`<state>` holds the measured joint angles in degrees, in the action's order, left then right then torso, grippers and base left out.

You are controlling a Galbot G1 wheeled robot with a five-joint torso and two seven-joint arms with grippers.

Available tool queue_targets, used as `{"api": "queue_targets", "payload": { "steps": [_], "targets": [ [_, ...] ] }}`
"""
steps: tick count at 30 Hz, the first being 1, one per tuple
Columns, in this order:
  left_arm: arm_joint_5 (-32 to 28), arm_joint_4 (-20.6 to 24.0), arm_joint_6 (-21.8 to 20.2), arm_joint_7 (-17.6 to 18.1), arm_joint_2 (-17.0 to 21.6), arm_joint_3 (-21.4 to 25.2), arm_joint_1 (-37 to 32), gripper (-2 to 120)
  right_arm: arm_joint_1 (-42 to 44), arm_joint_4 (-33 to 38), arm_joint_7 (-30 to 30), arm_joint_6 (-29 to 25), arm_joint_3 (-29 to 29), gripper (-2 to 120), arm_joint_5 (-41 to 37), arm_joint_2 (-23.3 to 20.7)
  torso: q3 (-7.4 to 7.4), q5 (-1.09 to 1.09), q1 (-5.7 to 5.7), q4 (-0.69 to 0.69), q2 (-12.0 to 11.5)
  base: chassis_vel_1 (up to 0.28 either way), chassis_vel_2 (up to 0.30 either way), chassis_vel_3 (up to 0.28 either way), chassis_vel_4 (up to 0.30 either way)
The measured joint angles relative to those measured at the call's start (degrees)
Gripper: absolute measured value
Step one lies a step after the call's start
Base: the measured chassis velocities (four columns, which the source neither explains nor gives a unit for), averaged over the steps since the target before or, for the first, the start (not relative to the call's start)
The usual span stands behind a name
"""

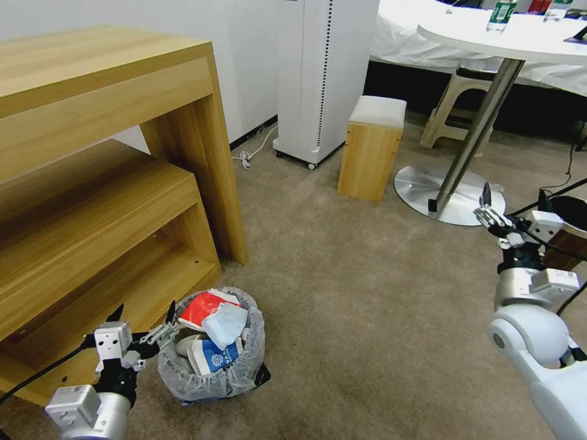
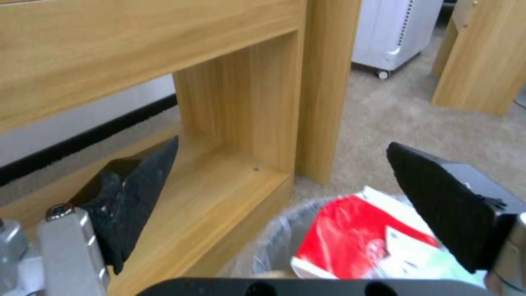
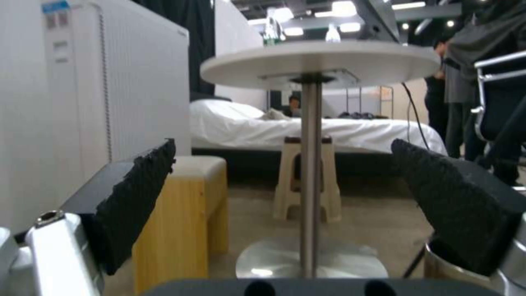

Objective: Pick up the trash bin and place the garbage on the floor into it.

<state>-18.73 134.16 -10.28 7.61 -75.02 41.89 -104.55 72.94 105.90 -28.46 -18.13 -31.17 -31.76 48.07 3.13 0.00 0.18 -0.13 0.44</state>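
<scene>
The trash bin point(image 1: 227, 380), black with a frilled translucent liner, stands on the beige carpet floor point(image 1: 367, 293) beside the wooden shelf unit. Garbage fills it: a red wrapper point(image 1: 203, 308), a pale blue mask point(image 1: 225, 324) and a blue-white carton point(image 1: 211, 358). My left gripper point(image 1: 143, 318) hangs open just left of the bin, with one finger close over its rim and nothing held. The left wrist view looks past that gripper point(image 2: 279, 181) at the bin's liner point(image 2: 271, 240) and the red wrapper point(image 2: 342, 234). My right gripper point(image 1: 513, 198) is open and empty, raised far off at the right.
The wooden shelf unit point(image 1: 92, 183) borders the bin on the left. Farther back stand a white appliance point(image 1: 324, 73), a wooden stool point(image 1: 372, 153) and a round table on a metal base point(image 1: 428, 183). A dark cylinder point(image 1: 572, 223) sits behind my right arm.
</scene>
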Motion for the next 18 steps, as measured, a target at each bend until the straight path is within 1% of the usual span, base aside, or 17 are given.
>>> {"api": "queue_targets", "payload": {
  "steps": [2, 3, 4, 6, 7, 10, 12, 18],
  "targets": [
    [-1.4, -2.9, 0.3, 0.3, 1.8, 0.1, 2.5, 100, 0.6, -1.0, 0.3, -0.2, 0.6, 100, -0.4, 0.6, 0.0, 0.0, 0.0, -0.02, 0.0, 0.0, 0.0, 0.0, 0.0],
    [-1.9, -3.9, 0.4, 0.3, 2.4, 0.1, 3.4, 100, 0.6, -1.7, 0.6, -0.5, 0.9, 100, -0.4, 0.9, 0.0, -0.01, 0.0, -0.01, 0.0, 0.0, 0.0, 0.0, 0.0],
    [-1.9, -3.9, 0.4, 0.3, 2.4, 0.1, 3.4, 100, 0.6, -1.7, 0.6, -0.5, 0.9, 100, -0.4, 0.9, 0.0, -0.01, 0.0, -0.01, 0.0, 0.0, 0.0, 0.0, 0.0],
    [-2.9, -6.3, 0.5, 0.3, 3.5, -0.1, 5.4, 100, 0.3, -3.3, 1.6, -1.2, 1.9, 100, -0.2, 1.5, 0.0, 0.01, 0.0, -0.01, 0.0, 0.0, 0.0, 0.0, 0.0],
    [-2.9, -6.3, 0.5, 0.3, 3.5, -0.1, 5.4, 100, 0.3, -3.3, 1.6, -1.2, 1.9, 100, -0.2, 1.5, 0.0, 0.01, 0.0, -0.01, 0.0, 0.0, 0.0, 0.0, 0.0],
    [-3.4, -8.5, 0.5, 0.3, 3.9, -1.3, 7.4, 100, -1.1, -5.2, 3.0, -0.7, 3.6, 100, -0.5, 1.9, 0.0, -0.01, 0.0, 0.0, 0.0, 0.0, 0.0, 0.0, 0.0],
    [-3.5, -9.1, 0.4, 0.3, 3.9, -1.6, 7.9, 100, -1.6, -5.9, 3.3, -0.5, 4.2, 100, -0.5, 2.1, 0.01, -0.01, 0.0, 0.0, 0.0, 0.0, 0.0, 0.0, 0.0],
    [-3.9, -11.5, 0.2, 0.3, 4.4, -2.5, 10.4, 100, -4.4, -10.4, 4.1, 3.3, 6.9, 100, -0.6, 2.7, 0.01, 0.0, 0.0, 0.0, 0.0, 0.0, 0.0, 0.0, 0.0]
  ]
}}
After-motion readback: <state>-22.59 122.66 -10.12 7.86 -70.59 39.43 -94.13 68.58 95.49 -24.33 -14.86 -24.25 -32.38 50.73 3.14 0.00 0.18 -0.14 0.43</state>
